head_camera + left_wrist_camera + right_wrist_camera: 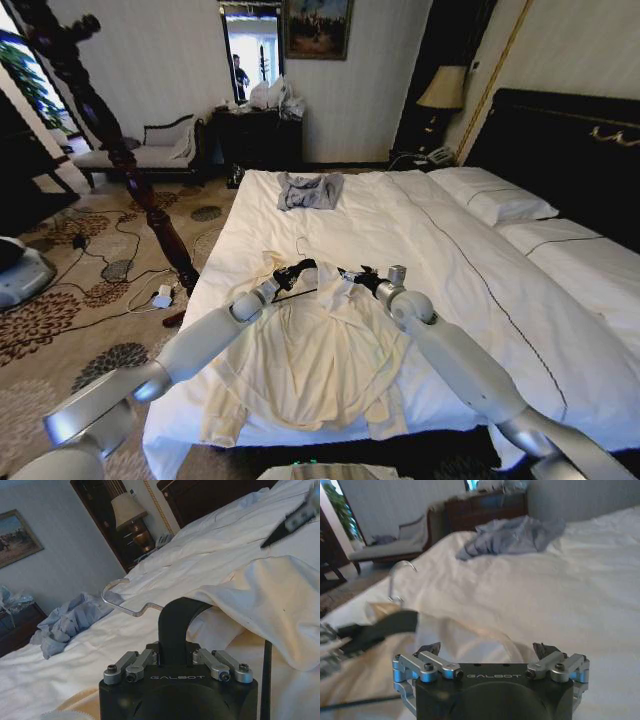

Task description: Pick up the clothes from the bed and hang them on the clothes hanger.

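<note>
I see left gripper (292, 272) clamped on clothes hanger (305, 291) at clothes (315, 355) collar | right gripper (362, 277) spread open, just beside | bed (420, 230)

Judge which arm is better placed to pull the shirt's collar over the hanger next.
Right, probably. The left gripper is shut on the clothes hanger at its neck, so it is occupied. The right gripper is open, free, over the clothes by the collar.

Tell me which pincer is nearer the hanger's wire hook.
Left. The left pincer grips the black hanger just below its hook; the right pincer, open, sits further off over the cream shirt's collar.
</note>
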